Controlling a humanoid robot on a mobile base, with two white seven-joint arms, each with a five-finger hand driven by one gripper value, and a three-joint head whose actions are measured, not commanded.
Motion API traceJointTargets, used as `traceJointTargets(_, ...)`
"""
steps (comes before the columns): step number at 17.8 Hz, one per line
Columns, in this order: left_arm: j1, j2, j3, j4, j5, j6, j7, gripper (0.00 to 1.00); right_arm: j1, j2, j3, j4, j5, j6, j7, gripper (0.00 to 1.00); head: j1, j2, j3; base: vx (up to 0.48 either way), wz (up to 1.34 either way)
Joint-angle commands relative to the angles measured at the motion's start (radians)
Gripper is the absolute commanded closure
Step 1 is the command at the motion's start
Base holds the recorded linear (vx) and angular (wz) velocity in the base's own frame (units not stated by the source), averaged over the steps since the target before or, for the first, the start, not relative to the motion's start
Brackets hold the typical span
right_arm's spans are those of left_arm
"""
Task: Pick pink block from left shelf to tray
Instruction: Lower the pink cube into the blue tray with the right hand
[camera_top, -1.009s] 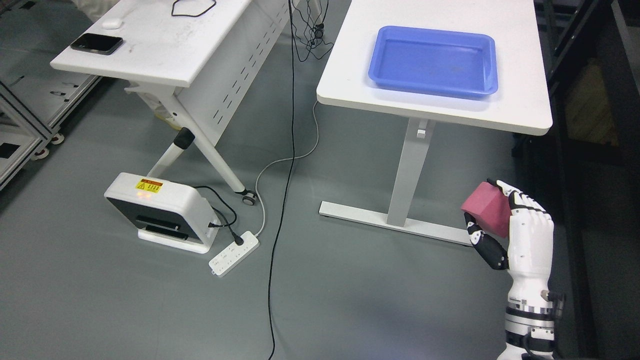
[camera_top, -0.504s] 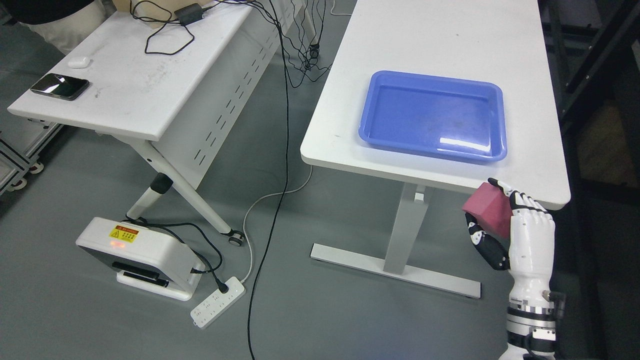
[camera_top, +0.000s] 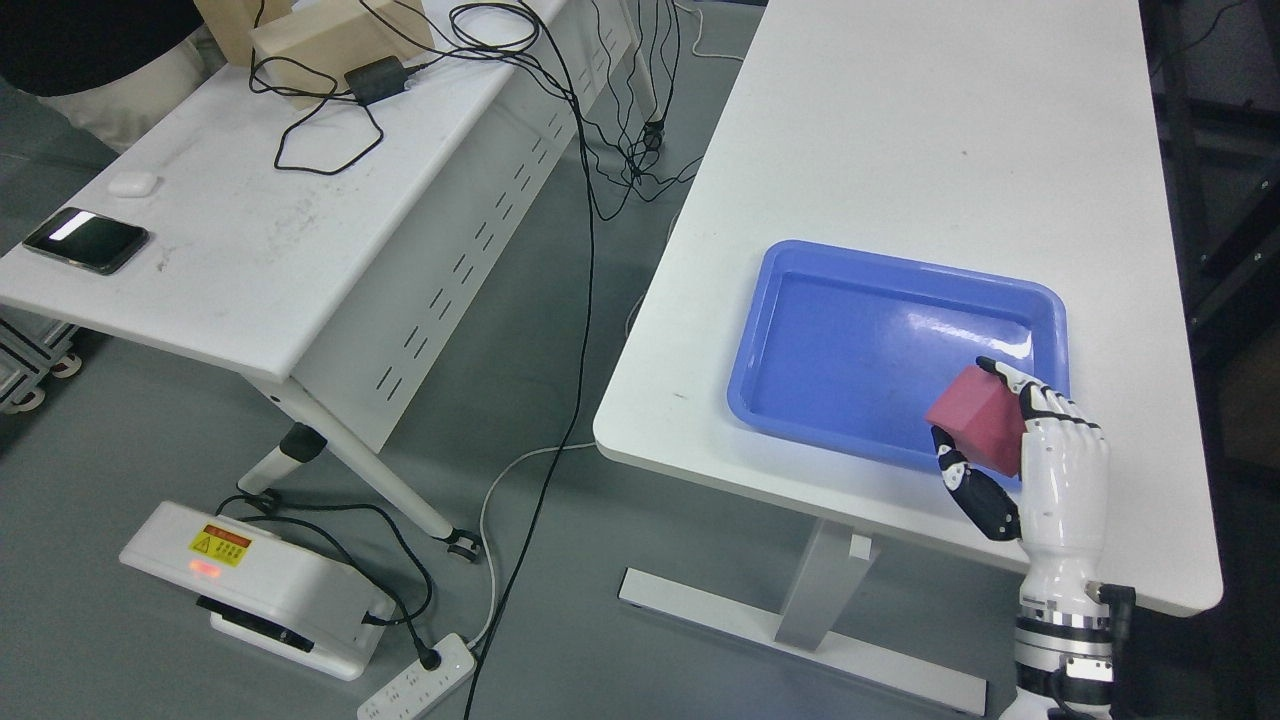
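Head view: right hand (camera_top: 1040, 455) grips pink block (camera_top: 975, 417) over blue tray (camera_top: 790, 300).

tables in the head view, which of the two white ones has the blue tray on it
The right white table, nearest the right hand holding the pink block, carries the blue tray. The left table holds a phone and cables.

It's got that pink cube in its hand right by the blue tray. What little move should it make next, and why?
Probably carry the pink block a bit further forward over the blue tray, then lower it. The right hand grips the block at the tray's near right corner, by the rim, so letting go now could land it on the edge.
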Motion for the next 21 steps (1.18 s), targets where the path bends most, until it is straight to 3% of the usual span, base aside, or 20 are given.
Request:
traceJointTargets(1,0.000,0.017,0.000,-0.017,0.008,0.001,0.000,0.00,-0.001,-0.002,-0.003,0.000,0.000,-0.015,0.000,0.97,0.0000,0.000,0.000,0.320,0.00)
traceJointTargets(6,-0.001,0.017,0.000,-0.017,0.008,0.001,0.000,0.00,-0.005,-0.006,0.002,0.000,0.000,-0.016,0.020,0.95,0.0000,0.000,0.000,0.281,-0.06)
traceJointTargets(8,0.000,0.017,0.000,-0.017,0.008,0.001,0.000,0.00,0.002,-0.005,0.005,0.000,0.000,-0.016,0.088,0.86,0.0000,0.000,0.000,0.249,-0.10)
traceJointTargets(17,0.000,0.017,0.000,-0.017,0.008,0.001,0.000,0.00,0.022,-0.008,0.002,0.000,-0.002,-0.005,0.221,0.85,0.0000,0.000,0.000,0.102,-0.05)
traceJointTargets(21,0.000,0.017,0.000,-0.017,0.008,0.001,0.000,0.00,0.022,-0.008,0.000,0.000,-0.002,-0.001,0.224,0.60,0.0000,0.000,0.000,0.006,0.00)
